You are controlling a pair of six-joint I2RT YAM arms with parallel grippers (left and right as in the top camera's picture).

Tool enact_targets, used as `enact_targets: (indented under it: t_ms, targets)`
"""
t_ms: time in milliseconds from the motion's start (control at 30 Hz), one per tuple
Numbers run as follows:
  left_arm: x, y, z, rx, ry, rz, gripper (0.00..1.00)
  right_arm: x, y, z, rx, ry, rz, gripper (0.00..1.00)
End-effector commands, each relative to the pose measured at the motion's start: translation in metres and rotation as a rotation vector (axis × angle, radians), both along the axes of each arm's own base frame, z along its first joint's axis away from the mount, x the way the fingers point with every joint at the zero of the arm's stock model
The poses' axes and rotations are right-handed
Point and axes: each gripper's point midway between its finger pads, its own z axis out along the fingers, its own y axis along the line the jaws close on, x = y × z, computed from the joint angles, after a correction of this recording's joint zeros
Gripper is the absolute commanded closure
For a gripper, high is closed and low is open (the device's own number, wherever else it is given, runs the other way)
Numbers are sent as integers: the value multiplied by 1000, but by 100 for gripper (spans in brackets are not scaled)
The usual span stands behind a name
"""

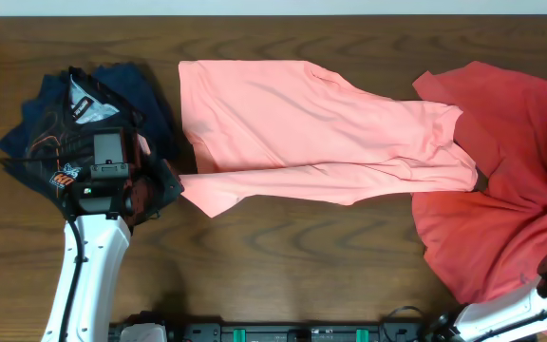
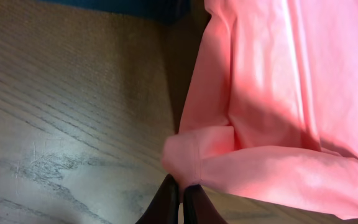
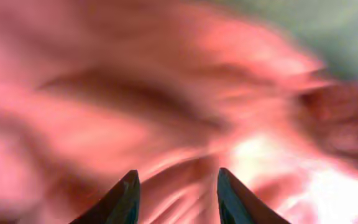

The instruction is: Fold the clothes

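Cloth (image 3: 166, 93) under rt tool (image 3: 178, 180) blurred (tool spread); lt tool (image 2: 180, 185) pressed together at pink T-shirt (image 2: 278, 93).

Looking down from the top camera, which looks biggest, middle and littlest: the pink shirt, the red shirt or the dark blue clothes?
1. pink shirt and red shirt: too close to rank; the red one runs off the picture's edge.
2. dark blue clothes: smallest, partly hidden under the robot arm.
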Motion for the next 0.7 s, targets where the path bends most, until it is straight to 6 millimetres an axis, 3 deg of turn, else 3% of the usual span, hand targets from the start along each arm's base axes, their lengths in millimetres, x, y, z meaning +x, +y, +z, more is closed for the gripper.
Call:
enact_targets:
  t_ms: [0,100,200,367,533,667]
  targets:
    - [0,5,-2,21,4,6,94,27,70,7,216,-115,265,60]
    - [0,5,-2,21,2,6,94,17,117,-4,294,-21,390,55]
    - [1,5,-2,21,1,6,94,-7,157,-15,350,128,475,53]
    - [1,5,-1,22,0,6,94,-15,202,-38,366,187,601,49]
    - [1,5,-2,21,0,6,94,-15,204,-77,211,212,622,48]
    - [1,5,-2,21,1,6,94,-27,168,-97,17,282,489,48]
